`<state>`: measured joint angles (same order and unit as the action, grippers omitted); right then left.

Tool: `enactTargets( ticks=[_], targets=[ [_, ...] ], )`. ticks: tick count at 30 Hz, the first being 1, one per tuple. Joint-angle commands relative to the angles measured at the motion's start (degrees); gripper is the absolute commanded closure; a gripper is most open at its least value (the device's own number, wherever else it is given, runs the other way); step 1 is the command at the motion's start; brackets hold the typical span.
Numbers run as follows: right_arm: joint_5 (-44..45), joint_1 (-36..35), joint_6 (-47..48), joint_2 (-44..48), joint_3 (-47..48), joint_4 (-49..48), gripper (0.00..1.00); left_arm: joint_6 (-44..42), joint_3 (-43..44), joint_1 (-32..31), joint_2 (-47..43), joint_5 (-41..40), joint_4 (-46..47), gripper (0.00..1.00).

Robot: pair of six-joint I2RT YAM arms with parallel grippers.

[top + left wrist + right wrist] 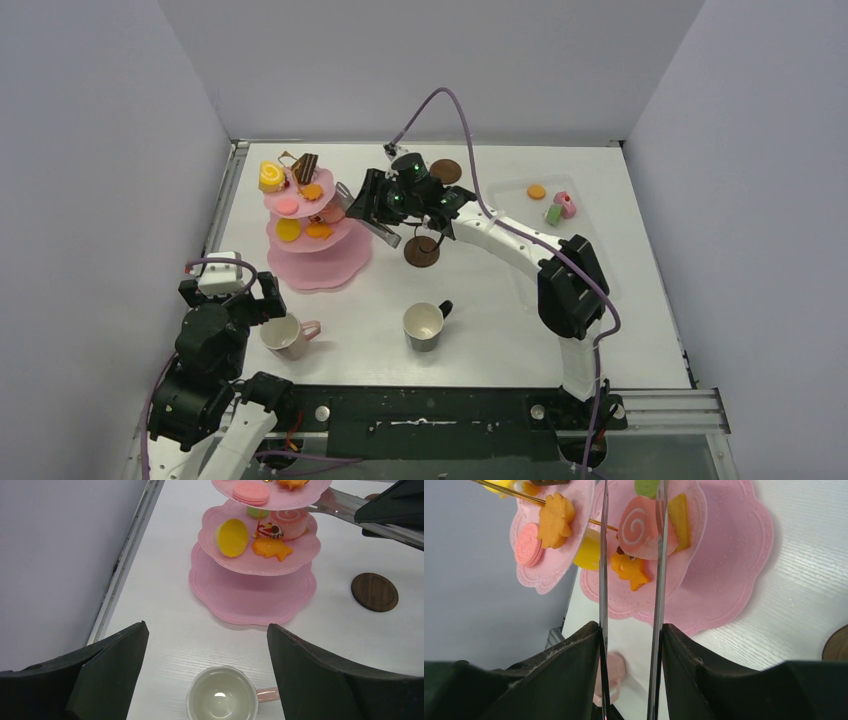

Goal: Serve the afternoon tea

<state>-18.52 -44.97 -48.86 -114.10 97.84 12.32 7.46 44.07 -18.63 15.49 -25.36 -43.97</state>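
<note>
The right gripper (630,630) has its fingers pressed against the outer sides of the tongs (603,580), clamping them partway squeezed. From where I stand, the two blades reach in from the right over the middle tier of the stand (335,268). A pink swirl roll (639,527) sits on that tier between the blades; I cannot tell whether they touch it. More pastries (272,547) lie on the middle and top tiers, while the bottom tier is bare pink.

The left gripper (206,627) hangs in front of the stand with its fingers spread wide and gripping nothing. It is right above the pink mug (222,697), which stands upright near the stand's front edge. The black mug (425,325) stands upright to the front right of the stand, well apart from it. One coaster (421,251) lies just right of the stand's base, under the right arm. Another coaster (445,171) lies behind that. Far to the stand's right is the tray (590,235), with a few pastries in it.
</note>
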Motion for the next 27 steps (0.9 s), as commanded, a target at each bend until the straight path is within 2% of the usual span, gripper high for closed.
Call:
enactTargets(
  ticks=[1, 15, 18, 27],
  targets=[
    [2.43, 0.85, 2.43, 5.24, 0.6, -0.35, 0.55, 0.45, 1.09, 0.26, 0.07, -0.49, 1.87, 0.13],
    [1.93, 7.03, 6.15, 16.58, -12.5, -0.48, 0.55, 0.7, 1.19, 0.29, 0.11, 0.54, 1.82, 0.12],
    [5.13, 8.72, 10.3, 19.99, -13.23, 5.44, 0.55, 0.29, 0.84, 0.18, 0.11, 1.2, 2.61, 0.13],
    [23.8, 11.67, 21.36, 29.82, -14.21, 26.71, 0.54, 0.09, 0.79, -0.43, 1.28, 3.16, 2.57, 0.13]
  ],
)
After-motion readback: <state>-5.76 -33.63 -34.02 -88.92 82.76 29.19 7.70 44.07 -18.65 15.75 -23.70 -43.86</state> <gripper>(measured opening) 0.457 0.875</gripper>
